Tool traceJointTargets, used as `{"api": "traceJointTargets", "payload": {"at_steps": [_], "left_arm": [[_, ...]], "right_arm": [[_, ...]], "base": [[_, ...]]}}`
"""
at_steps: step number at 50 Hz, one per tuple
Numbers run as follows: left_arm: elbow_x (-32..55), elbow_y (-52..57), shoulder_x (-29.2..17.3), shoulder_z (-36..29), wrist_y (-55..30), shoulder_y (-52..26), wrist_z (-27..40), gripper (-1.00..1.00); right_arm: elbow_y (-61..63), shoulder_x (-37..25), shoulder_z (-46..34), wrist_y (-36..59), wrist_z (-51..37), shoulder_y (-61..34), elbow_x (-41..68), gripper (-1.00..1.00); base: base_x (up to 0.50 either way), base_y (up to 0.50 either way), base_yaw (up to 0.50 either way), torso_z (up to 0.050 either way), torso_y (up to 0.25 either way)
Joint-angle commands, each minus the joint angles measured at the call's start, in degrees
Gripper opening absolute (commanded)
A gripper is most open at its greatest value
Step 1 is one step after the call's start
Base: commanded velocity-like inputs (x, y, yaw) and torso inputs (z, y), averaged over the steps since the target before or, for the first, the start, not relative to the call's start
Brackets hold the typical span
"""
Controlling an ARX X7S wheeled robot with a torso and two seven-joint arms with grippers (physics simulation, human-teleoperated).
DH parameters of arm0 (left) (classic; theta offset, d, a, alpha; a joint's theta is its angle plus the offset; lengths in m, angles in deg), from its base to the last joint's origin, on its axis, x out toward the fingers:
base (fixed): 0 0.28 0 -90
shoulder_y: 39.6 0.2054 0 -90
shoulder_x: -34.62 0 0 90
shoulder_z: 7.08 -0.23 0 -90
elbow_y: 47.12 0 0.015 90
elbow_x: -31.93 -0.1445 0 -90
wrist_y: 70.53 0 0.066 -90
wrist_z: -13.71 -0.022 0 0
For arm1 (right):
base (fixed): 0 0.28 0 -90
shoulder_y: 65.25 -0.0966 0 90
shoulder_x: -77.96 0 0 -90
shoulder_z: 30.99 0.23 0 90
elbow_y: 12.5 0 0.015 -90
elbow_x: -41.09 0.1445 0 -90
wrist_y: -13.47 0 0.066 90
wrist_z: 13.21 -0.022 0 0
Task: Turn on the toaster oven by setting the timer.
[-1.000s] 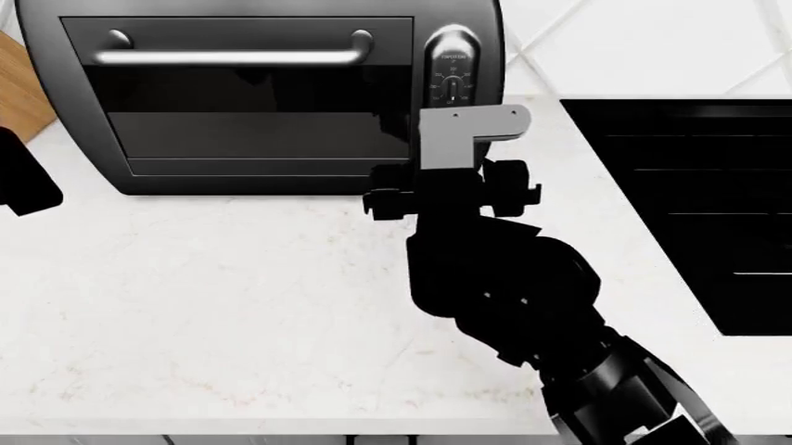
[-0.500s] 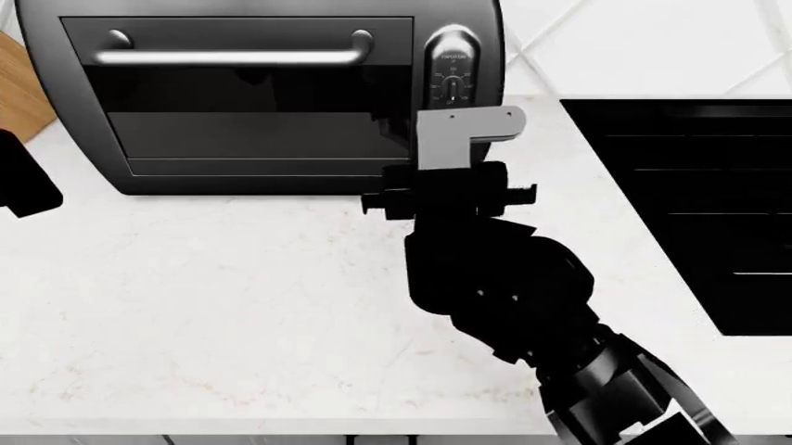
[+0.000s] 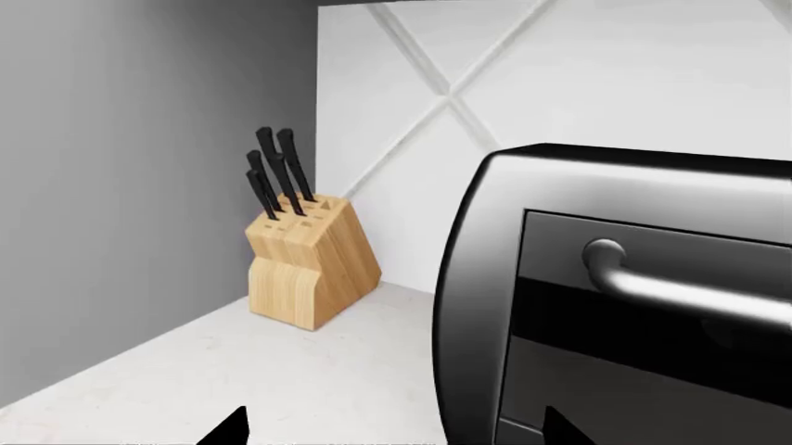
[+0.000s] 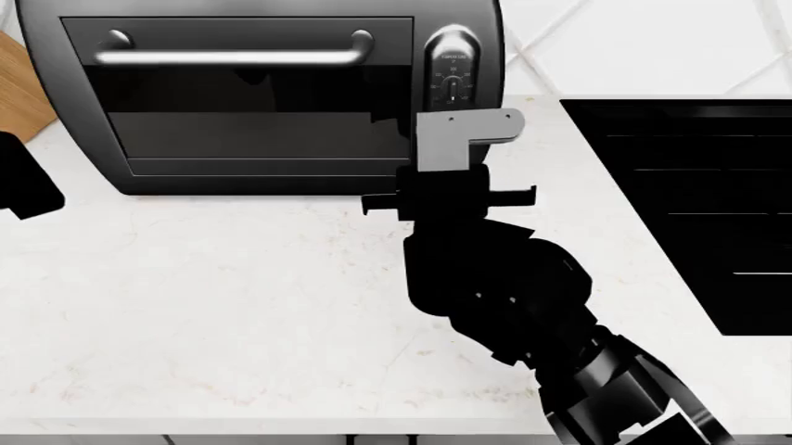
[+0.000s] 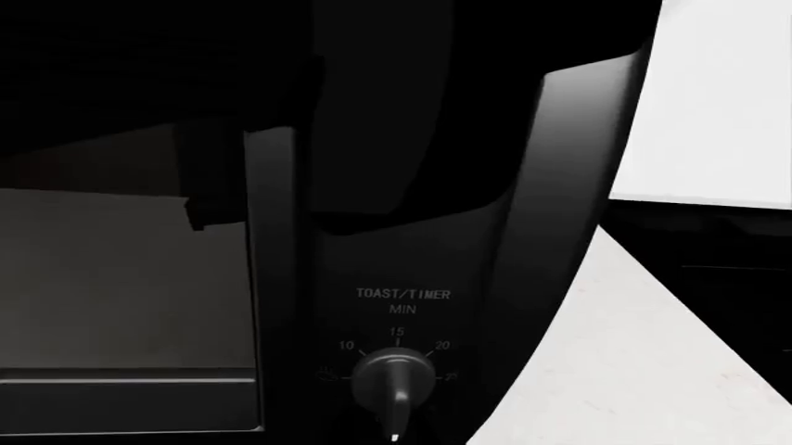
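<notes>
A dark grey toaster oven (image 4: 260,93) stands at the back of a white marble counter (image 4: 223,306), its dark glass door facing forward with a silver bar handle (image 4: 236,56) across the top. A black control strip runs down its right side, carrying a small timer knob (image 4: 454,88) ringed by minute marks.

The right arm reaches up from the lower right of the head view, and the right gripper (image 4: 448,185) sits just in front of the oven's lower right corner, at the timer knob. A grey bracket on the wrist partly hides the gripper, whose fingers are nearly closed; whether it holds anything cannot be told. In the right wrist view the knob (image 5: 396,380) appears close, under the words TOAST/TIMER MIN, with a dark blurred shape filling the upper frame.

The left gripper (image 4: 25,181) shows only as a black shape at the left edge, over the counter beside the oven; its opening cannot be judged.

A flat black cooktop (image 4: 693,204) is set into the counter to the oven's right. A wooden knife block (image 3: 310,264) with black-handled knives stands left of the oven against the white tiled wall (image 3: 520,83).
</notes>
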Motion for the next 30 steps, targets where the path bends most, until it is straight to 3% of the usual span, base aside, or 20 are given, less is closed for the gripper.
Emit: {"api": "traceJointTargets", "payload": {"at_steps": [1,15,30], "left_arm": [[-0.21,-0.11,-0.07,-0.35,0.32,0.21,-0.14,1.0],[-0.63,-0.13,-0.03,-0.56,0.8,0.8,-0.44,1.0],[-0.4,-0.07,-0.2,-0.55,1.27,1.35,-0.34,1.0]], "right_arm": [[-0.59,-0.32,-0.02,-0.62,0.46,-0.35,-0.08,-1.0],[-4.75,2.02,6.3,-2.94,-1.8,-0.12,4.82,-1.0],[-6.43,2.49,7.04,-6.24,-1.62,0.09,5.11,-1.0]], "base": [[0.0,0.0,0.0,0.0,0.0],[0.0,0.0,0.0,0.0,0.0],[0.0,0.0,0.0,0.0,0.0]]}}
